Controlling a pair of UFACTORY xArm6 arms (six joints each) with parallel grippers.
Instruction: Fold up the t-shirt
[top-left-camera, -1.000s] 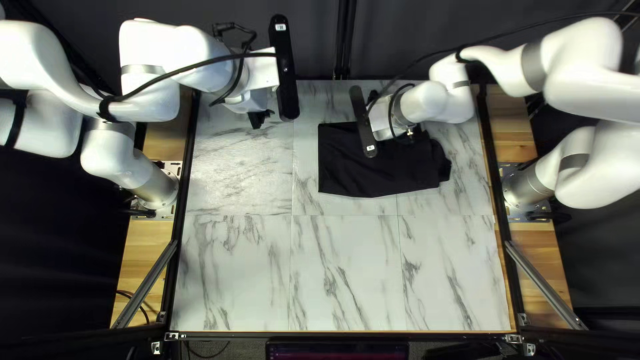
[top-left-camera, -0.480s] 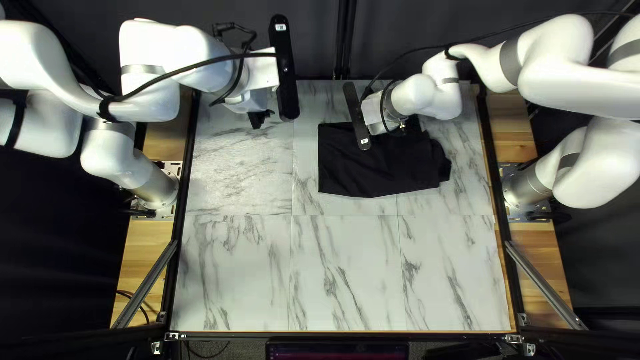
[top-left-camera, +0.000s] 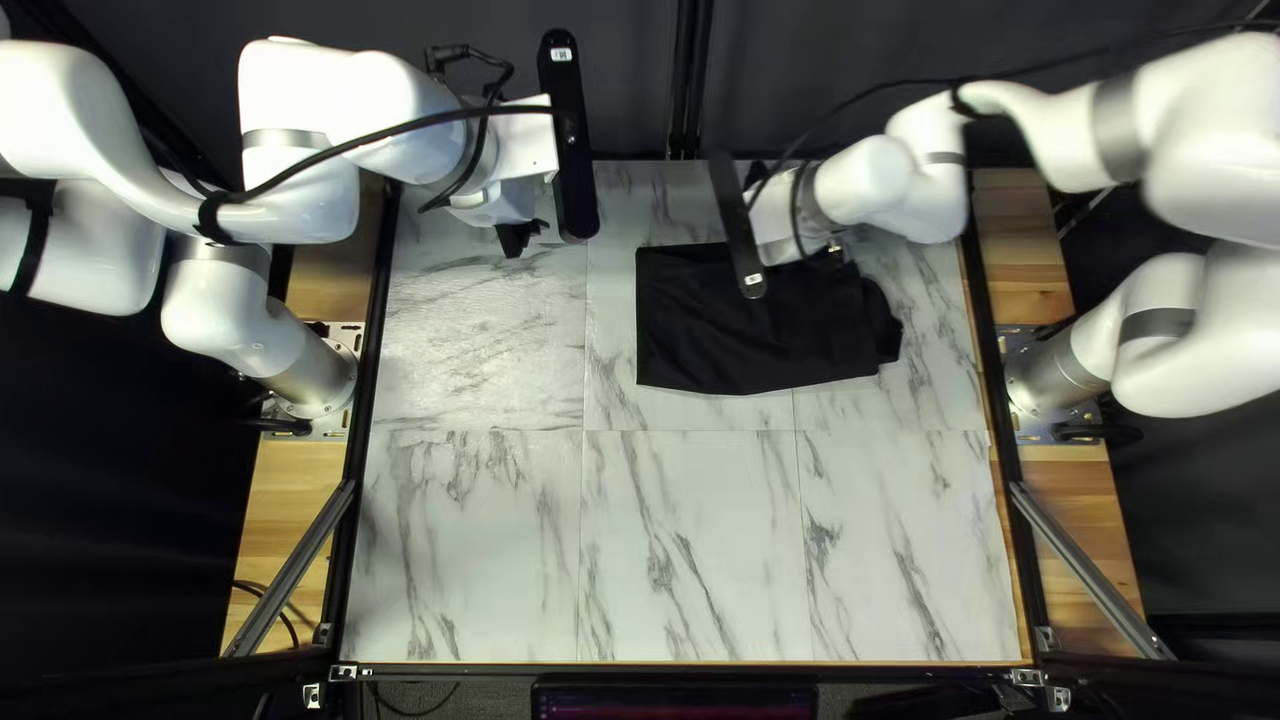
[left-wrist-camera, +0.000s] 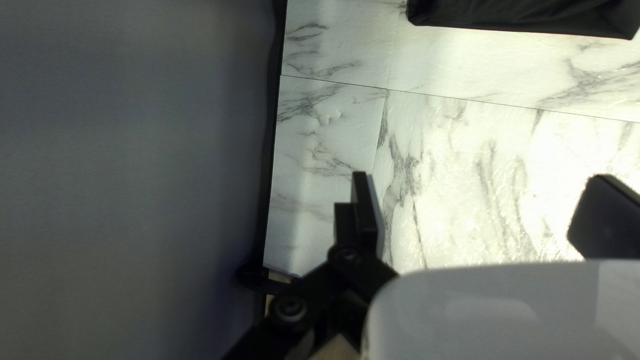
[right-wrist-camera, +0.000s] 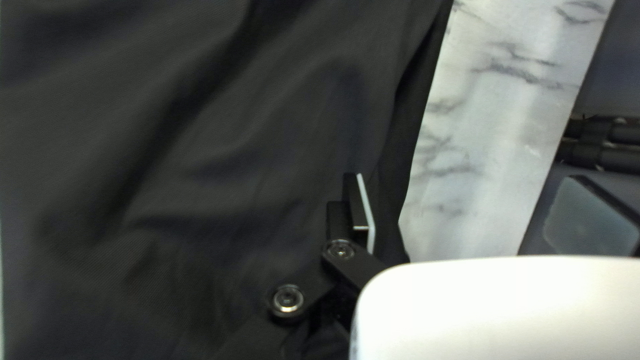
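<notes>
The black t-shirt (top-left-camera: 760,344) lies as a roughly rectangular folded bundle on the far half of the table, its right end uneven. My left gripper (top-left-camera: 520,239) is raised near the far left corner, away from the cloth. My right gripper (top-left-camera: 836,251) hangs at the shirt's far edge, partly hidden by its arm. In the left wrist view my left gripper (left-wrist-camera: 480,193) is open over bare marble, with the t-shirt (left-wrist-camera: 527,15) farther off. In the right wrist view my right gripper (right-wrist-camera: 468,193) stands open above the edge of the creased t-shirt (right-wrist-camera: 200,133), holding nothing.
The marble table (top-left-camera: 694,547) shows bare surface on its near half and left side. A dark curtain (top-left-camera: 827,67) hangs behind the far edge. Black rails (top-left-camera: 995,347) run along the table's sides.
My right arm first shifted slightly left and toward the far side, then moved back to the right, drawing its gripper rightward along the shirt's far edge. The left arm and the shirt look unchanged.
</notes>
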